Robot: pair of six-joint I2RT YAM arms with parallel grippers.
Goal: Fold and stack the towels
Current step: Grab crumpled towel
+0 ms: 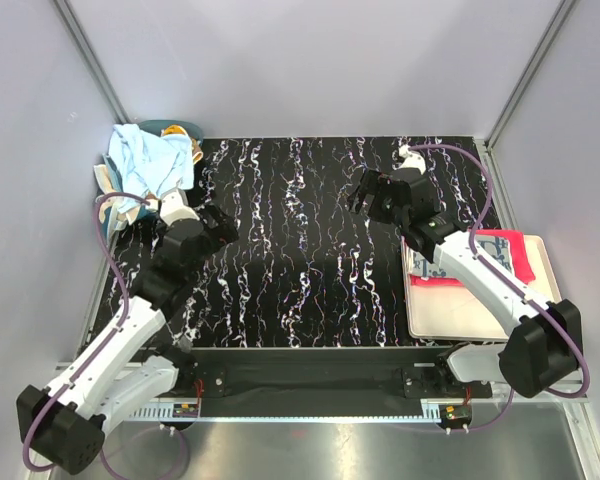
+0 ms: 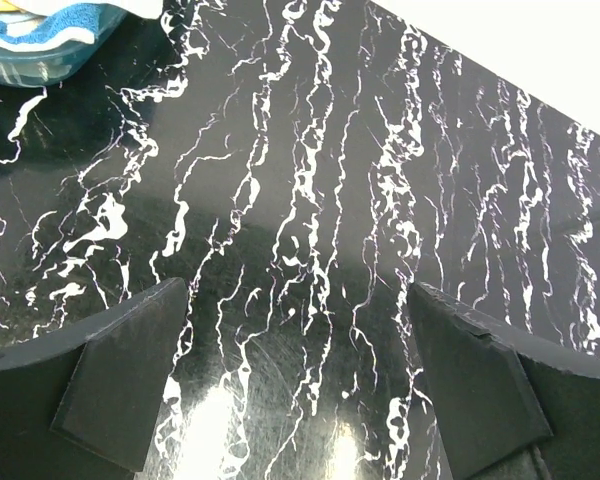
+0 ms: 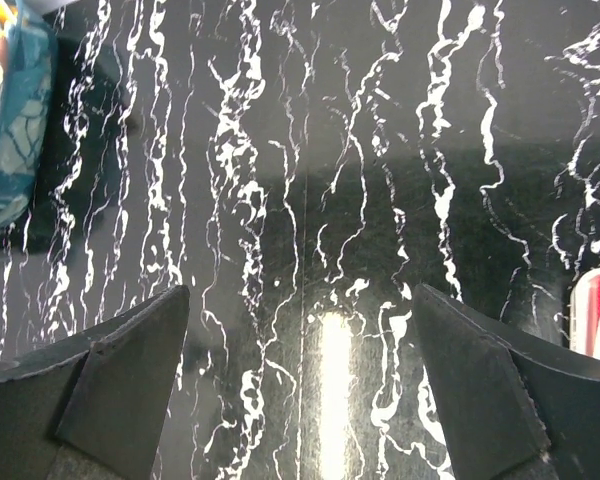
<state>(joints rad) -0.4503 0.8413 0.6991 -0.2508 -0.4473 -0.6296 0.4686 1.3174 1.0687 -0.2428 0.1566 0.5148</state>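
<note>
Basket (image 2: 25,68), tray (image 1: 470,310), red towel (image 1: 513,255) (one each)

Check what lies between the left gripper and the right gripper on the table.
Nothing but bare black marbled tabletop lies between the left gripper and the right gripper, shown plainly in the top view.

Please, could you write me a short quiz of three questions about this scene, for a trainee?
1. True or false: the left gripper holds a towel.
2. Fill in: the fingers of the right gripper stand ____ (open/shut).
3. Where does the red towel lie? A) on the tray B) in the left gripper C) in the right gripper

Key: 1 false; 2 open; 3 A.
</note>
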